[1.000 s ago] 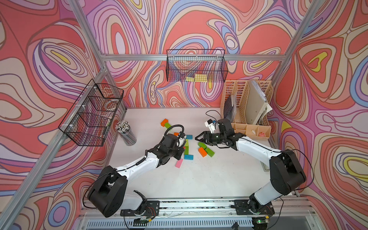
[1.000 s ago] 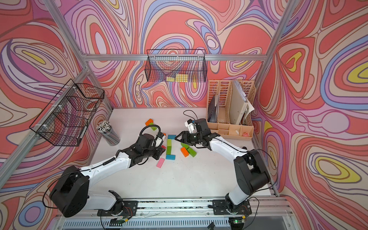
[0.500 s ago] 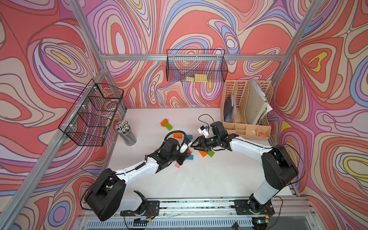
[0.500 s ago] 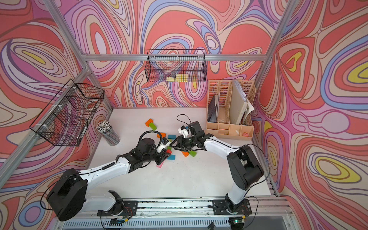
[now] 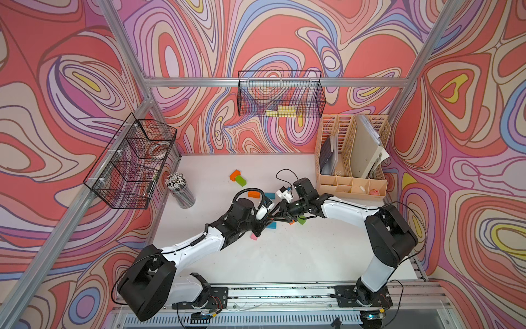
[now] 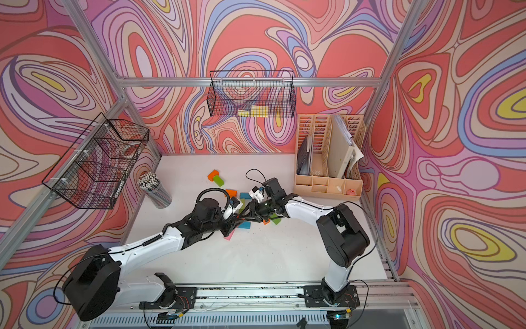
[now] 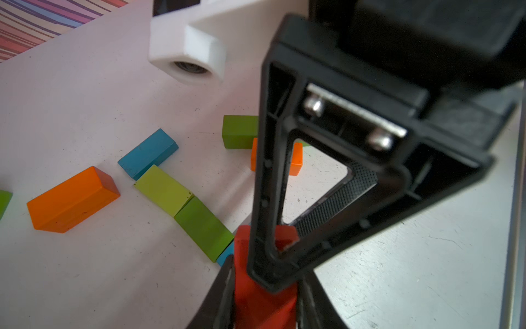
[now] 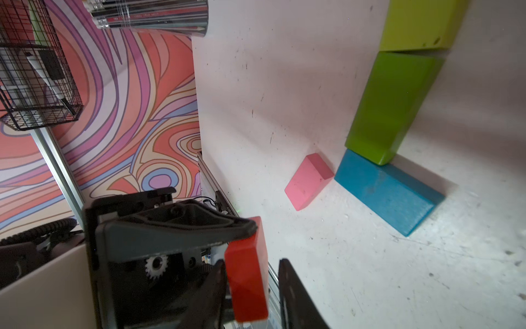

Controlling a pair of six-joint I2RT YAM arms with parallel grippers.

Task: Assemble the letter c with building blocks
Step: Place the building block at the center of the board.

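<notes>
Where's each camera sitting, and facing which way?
Both top views: high in front, looking down on the table; left arm, right arm whole; left end effector meeting right end effector.
Left wrist: on the left arm, looking along its fingers at the red block; right end effector opposite.
Right wrist: on the right arm, looking past its fingers at the left end effector.
Shared: both wrist views show the red block and dark green block.

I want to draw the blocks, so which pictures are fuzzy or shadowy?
Left wrist view: the red block, right at the lens, is fuzzy; the orange block farther off is sharp. Right wrist view: the dark green block throws a grey shadow across the table. Both top views: bright and even, everything small, shadows faint.
</notes>
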